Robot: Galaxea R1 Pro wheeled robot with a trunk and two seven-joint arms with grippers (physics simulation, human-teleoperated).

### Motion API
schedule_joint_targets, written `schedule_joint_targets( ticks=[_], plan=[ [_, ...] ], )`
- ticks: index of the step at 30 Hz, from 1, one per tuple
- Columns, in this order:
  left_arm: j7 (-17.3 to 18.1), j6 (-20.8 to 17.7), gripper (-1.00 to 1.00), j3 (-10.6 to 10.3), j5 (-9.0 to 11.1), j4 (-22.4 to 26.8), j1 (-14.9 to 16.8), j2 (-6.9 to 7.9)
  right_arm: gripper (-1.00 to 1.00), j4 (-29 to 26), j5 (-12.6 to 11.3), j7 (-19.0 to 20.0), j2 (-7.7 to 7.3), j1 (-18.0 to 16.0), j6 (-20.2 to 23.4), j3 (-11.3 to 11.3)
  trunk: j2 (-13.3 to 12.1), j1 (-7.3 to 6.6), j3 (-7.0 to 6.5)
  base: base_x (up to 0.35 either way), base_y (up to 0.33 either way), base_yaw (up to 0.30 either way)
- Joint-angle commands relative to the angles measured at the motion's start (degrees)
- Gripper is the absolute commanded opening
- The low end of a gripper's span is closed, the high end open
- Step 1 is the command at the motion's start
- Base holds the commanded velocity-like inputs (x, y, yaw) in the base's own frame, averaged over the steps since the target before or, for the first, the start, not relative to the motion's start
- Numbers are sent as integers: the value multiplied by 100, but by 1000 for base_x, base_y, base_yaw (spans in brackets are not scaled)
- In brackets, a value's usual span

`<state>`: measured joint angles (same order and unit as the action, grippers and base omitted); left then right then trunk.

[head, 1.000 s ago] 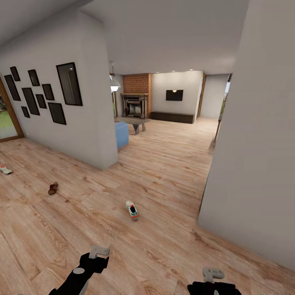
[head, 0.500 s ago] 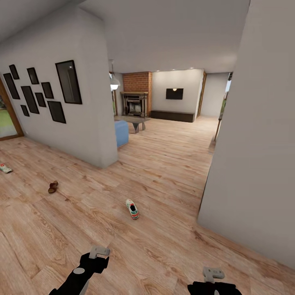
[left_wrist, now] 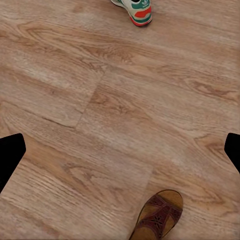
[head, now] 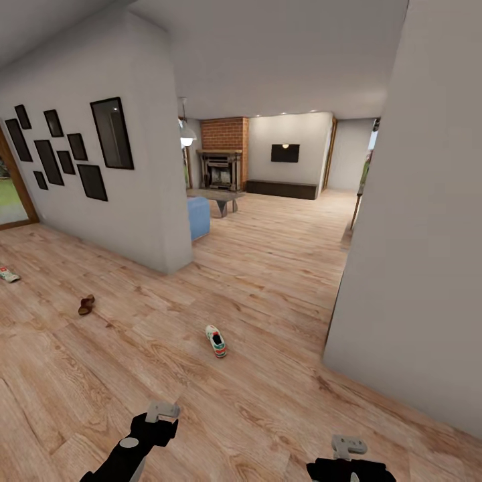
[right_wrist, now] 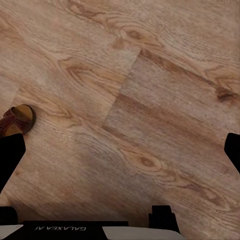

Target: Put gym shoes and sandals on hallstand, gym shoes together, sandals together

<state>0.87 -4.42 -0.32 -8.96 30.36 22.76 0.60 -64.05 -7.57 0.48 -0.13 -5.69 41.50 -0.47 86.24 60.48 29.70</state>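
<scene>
One white gym shoe (head: 215, 341) with green stripes lies on the wood-plank corridor floor (head: 281, 281) ahead of me. The second gym shoe (head: 8, 274) lies at the far left. A brown sandal (head: 86, 305) rests between them, left of centre. My left gripper (head: 163, 411) hangs low and open over bare planks. In its wrist view a gym shoe's heel (left_wrist: 136, 7) and another sandal (left_wrist: 159, 217) lie on the floor. My right gripper (head: 348, 445) is open too, with a sandal's edge (right_wrist: 17, 119) beside one finger. The hallstand is out of view.
A white wall corner (head: 167, 221) hung with dark picture frames (head: 112, 136) stands on the left, and a broad white wall (head: 415, 254) closes the right. Beyond them are a blue seat (head: 199, 218), a low table (head: 217, 197) and a brick fireplace (head: 223, 161).
The whole view has shifted slightly, so the camera moved. The shoes, the sandal and both grippers keep their places.
</scene>
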Motion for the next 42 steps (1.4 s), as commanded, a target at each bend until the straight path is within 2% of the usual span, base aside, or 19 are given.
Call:
schedule_joint_targets(
  ticks=[1,18,23,26,29,34,40,42],
  plan=[
    [9,-32,100,-3,-54,13,1,1,100,-26,-25,5,1,-3,35,-7,45,22,28,0,0,0],
    [50,-31,100,-13,-78,6,-31,26,100,-64,-25,5,12,-3,216,-12,727,396,477,0,0,0],
    [169,-24,100,-120,-285,6,-52,136,100,-64,-27,5,12,-3,217,-7,927,506,614,0,0,0],
    [360,-12,100,-207,-534,-26,-58,244,100,-64,-27,5,13,-3,218,-6,1048,571,696,0,0,0],
    [568,-1,100,-237,-662,-154,-59,341,100,-64,-26,5,13,-3,218,-5,1168,637,778,0,0,0],
    [807,233,100,-254,-736,-338,-60,450,100,-64,-28,5,13,-3,218,-7,1368,747,915,0,0,0],
    [867,334,100,-285,-759,-478,-61,466,100,-64,-26,5,12,-3,218,-6,1609,879,1079,0,0,0],
    [873,344,100,-382,-762,-504,-61,466,100,-64,-26,5,12,-3,218,-7,1689,923,1134,0,0,0]
  ],
)
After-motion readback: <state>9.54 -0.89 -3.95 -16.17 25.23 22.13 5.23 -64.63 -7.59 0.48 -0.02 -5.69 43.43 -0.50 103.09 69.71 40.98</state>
